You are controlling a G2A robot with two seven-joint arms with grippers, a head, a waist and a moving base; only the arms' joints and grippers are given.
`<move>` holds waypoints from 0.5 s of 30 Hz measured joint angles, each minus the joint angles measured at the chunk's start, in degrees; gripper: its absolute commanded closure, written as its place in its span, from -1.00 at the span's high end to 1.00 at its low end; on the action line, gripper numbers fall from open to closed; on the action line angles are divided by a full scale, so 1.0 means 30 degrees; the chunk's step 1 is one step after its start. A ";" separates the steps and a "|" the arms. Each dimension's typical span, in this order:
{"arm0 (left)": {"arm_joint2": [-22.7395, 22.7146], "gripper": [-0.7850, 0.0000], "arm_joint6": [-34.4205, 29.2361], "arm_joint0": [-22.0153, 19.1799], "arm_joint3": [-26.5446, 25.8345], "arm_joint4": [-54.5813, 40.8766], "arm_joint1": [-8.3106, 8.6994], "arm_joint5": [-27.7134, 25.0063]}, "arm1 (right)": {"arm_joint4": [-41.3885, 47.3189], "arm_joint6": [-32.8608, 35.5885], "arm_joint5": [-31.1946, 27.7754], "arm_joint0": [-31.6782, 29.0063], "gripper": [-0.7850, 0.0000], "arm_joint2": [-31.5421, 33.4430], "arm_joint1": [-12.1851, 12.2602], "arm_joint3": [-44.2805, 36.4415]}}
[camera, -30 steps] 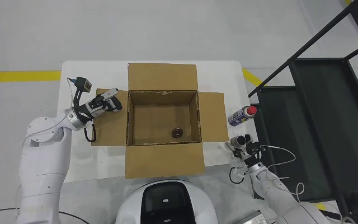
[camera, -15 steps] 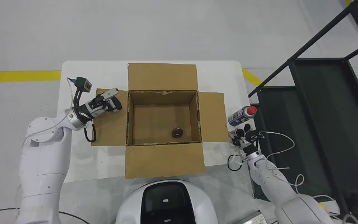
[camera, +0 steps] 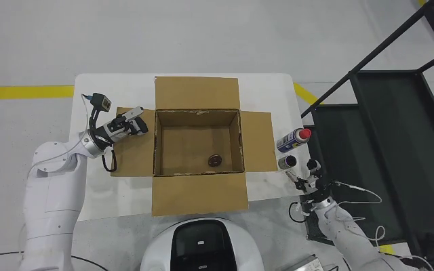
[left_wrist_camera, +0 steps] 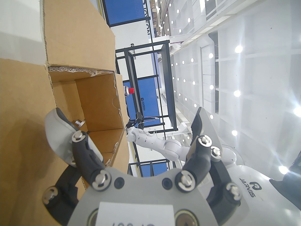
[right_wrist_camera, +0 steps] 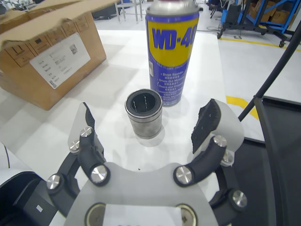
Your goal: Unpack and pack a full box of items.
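Right claw (right_wrist_camera: 148, 107) spread wide, metal cylinder (right_wrist_camera: 144, 118) upright beside spray can (right_wrist_camera: 172, 48)

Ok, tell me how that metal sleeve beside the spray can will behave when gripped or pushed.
The metal sleeve looks rigid and probably heavy for its size, given its thick metal wall. Its smooth, shiny side may be slippery, so a light grip could slide. It stands on end and looks stable; if tipped, it would likely roll, perhaps against the spray can close by.

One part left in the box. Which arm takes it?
Left, likely: left gripper hangs open over the box flap, facing the small round part inside. The right gripper is outside the box, beside the linear bearing.
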 measured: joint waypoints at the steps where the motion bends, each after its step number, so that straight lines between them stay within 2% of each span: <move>1: 0.0000 1.00 0.0000 0.0000 0.0000 0.0000 0.0000 0.0000 | -0.0122 0.0003 0.0023 -0.0334 1.00 0.0275 0.0192 -0.0761; 4: 0.0000 1.00 0.0000 0.0000 0.0000 0.0000 0.0000 0.0000 | -0.0257 0.0645 0.0250 -0.1626 1.00 0.1506 0.0828 -0.3942; 8: 0.0000 1.00 0.0000 0.0000 0.0000 0.0000 0.0000 0.0000 | 0.0613 0.3332 0.0171 -0.3761 1.00 0.3581 0.1463 -0.9314; 11: 0.0000 1.00 0.0000 0.0000 0.0000 0.0000 0.0000 0.0000 | 0.1890 0.5988 0.0231 -0.4893 1.00 0.4677 0.1614 -1.2906; 15: 0.0000 1.00 0.0000 0.0000 0.0000 0.0000 0.0000 0.0000 | 0.3136 0.9092 0.0759 -0.5574 1.00 0.5066 0.1582 -1.6440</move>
